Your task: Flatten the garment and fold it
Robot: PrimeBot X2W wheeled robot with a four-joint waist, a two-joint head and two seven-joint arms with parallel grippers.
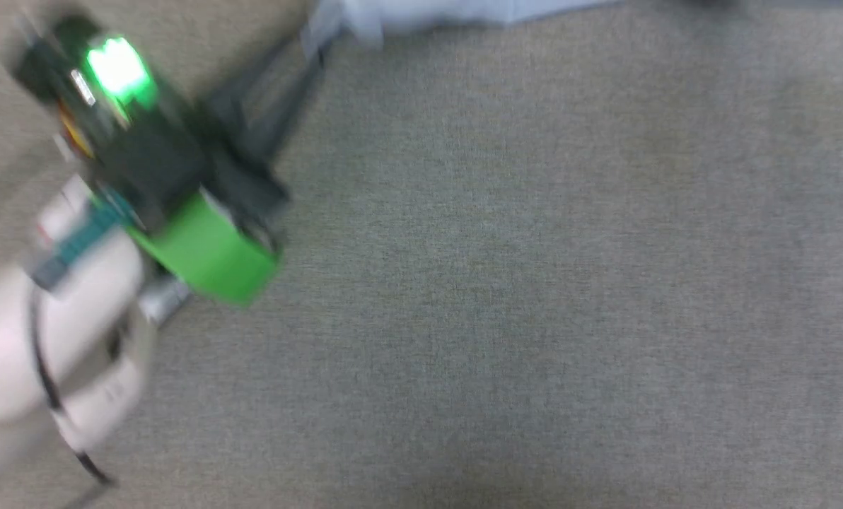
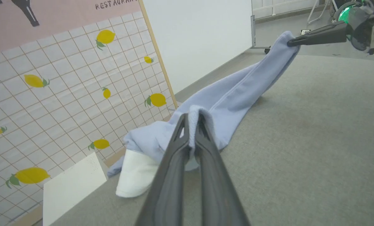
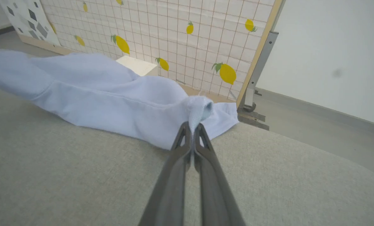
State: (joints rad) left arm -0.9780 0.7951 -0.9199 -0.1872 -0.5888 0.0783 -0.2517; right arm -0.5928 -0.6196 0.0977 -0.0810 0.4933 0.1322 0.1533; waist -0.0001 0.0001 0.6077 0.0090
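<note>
The garment (image 2: 237,91), a light blue shirt, lies bunched and stretched along the far edge of the grey table (image 2: 300,141). Its white panel (image 2: 136,175) hangs at the left end. My left gripper (image 2: 192,119) is shut on a fold of the blue fabric. In the same view my right gripper (image 2: 295,40) pinches the shirt's other end, lifted off the table. The right wrist view has the right gripper (image 3: 192,127) shut on a bunched corner of the garment (image 3: 111,94). The blurred head view has the left gripper (image 1: 313,53) reaching up to the garment (image 1: 450,14) at the top edge.
A lemon-patterned tiled panel (image 3: 190,37) stands just beyond the table's far edge, with a white box (image 3: 138,66) at its foot and a metal stand leg (image 3: 253,94). A white wall board (image 2: 199,40) stands behind. Bare grey tabletop (image 1: 535,283) spreads toward me.
</note>
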